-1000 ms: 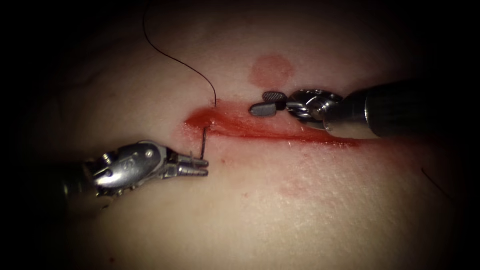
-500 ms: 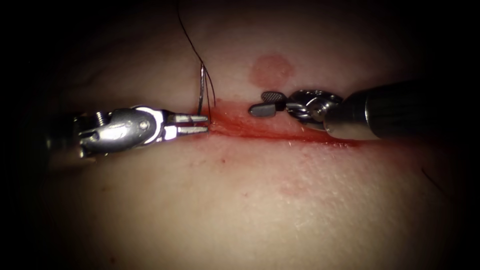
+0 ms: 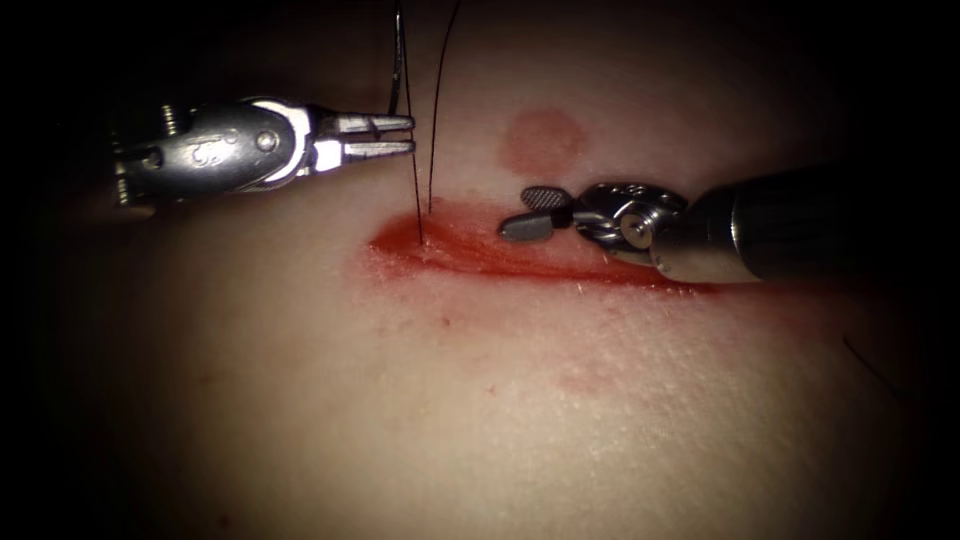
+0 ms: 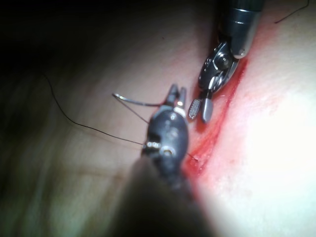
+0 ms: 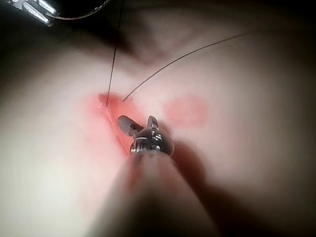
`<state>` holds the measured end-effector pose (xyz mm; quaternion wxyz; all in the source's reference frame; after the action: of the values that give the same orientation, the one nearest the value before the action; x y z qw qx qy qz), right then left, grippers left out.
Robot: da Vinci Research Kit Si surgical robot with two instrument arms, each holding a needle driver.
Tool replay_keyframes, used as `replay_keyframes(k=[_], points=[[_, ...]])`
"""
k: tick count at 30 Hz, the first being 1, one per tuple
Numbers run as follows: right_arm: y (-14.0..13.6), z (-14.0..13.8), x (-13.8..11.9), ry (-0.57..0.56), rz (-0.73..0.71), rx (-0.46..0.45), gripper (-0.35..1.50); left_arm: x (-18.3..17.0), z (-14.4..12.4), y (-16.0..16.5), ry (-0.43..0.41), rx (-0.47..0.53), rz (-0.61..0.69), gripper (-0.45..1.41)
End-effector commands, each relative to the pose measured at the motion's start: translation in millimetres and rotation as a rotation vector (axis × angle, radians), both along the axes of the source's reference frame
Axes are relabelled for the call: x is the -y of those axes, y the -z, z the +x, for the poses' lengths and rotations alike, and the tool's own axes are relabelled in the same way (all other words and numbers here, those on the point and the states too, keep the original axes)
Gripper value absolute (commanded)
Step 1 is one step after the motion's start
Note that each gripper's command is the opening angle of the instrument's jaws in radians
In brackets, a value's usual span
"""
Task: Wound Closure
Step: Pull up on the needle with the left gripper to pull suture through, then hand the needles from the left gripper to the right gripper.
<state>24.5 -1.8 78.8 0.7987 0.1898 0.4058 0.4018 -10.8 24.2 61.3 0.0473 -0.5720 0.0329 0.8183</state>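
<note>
Left silver tool [image 3: 408,135] grips thin curved steel needle [image 3: 397,60] clear of pale tissue [image 3: 520,400]; dark thread [image 3: 415,190] enters red cut [image 3: 470,250]; right tool [image 3: 535,210] wide, empty.

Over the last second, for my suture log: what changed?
The left tool drew the needle out of the tissue at the left end of the cut and carried it up the picture, pulling thread through. Its fingers stay shut on the needle. The right tool stayed open over the cut, holding nothing.

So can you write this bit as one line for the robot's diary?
left end effector: holds needle, clear of tissue | thread: runs into cut | right end effector: open, empty
</note>
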Motion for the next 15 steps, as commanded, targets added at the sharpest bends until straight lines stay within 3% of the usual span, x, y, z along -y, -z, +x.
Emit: replay_keyframes(k=[1,5,8,15], points=[[-0.4,0.6,0.5,0.005,0.005,-0.004,1.21,-0.4,-0.5,-0.4,0.004,0.002,-0.001,-0.35],[-0.1,0.8,0.8,0.007,0.008,-0.006,1.21,-1.2,-0.5,0.5,0.014,0.008,-0.014,-0.35],[0.4,0.7,0.9,-0.006,0.052,-0.034,1.21,0.3,-0.6,0.1,0.022,-0.003,-0.026,-0.35],[3.8,0.6,0.1,-0.011,0.081,-0.147,1.21,7.2,-1.1,-4.4,-0.001,-0.01,-0.051,-0.35]])
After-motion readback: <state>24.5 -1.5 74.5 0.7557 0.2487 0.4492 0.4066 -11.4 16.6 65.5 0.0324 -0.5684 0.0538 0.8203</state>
